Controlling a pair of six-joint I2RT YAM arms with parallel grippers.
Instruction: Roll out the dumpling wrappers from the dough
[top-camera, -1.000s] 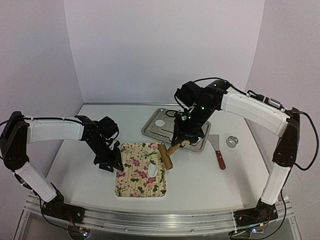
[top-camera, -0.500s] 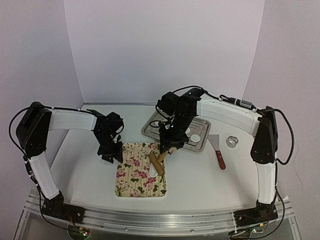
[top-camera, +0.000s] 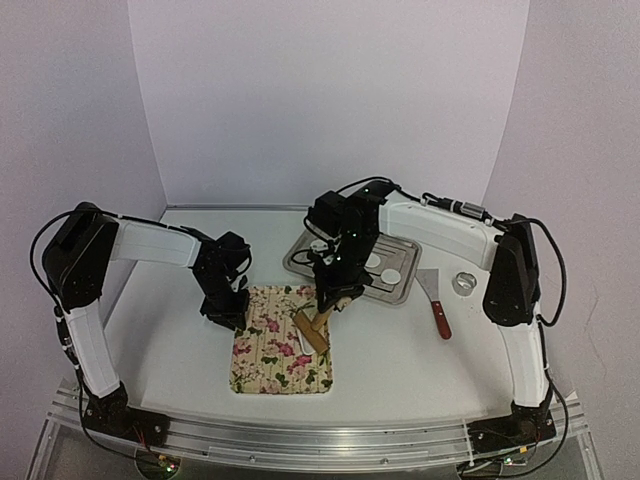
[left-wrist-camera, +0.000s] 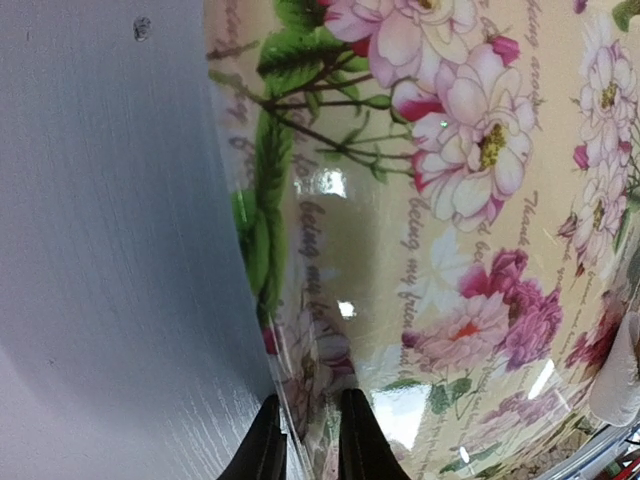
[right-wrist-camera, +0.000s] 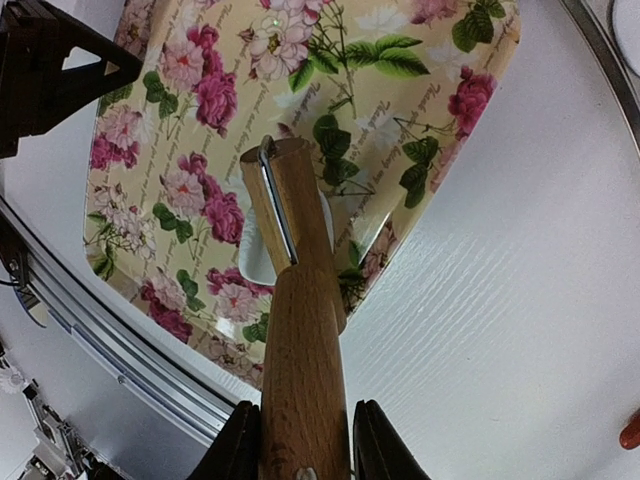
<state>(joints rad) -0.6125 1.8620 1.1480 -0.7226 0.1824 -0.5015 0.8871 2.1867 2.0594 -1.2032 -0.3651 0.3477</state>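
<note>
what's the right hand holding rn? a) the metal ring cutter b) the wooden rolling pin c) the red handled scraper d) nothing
b: the right hand is clamped around the handle of the wooden rolling pin, whose far end hangs over the floral mat.

A floral mat (top-camera: 265, 365) is being carried flat by the white table (top-camera: 400, 360). A metal tray (top-camera: 292, 262) is being borne just behind it. Further right, a red-handled scraper (top-camera: 432, 290) and a small metal ring (top-camera: 464, 283) are being shown lying near each other.
</note>
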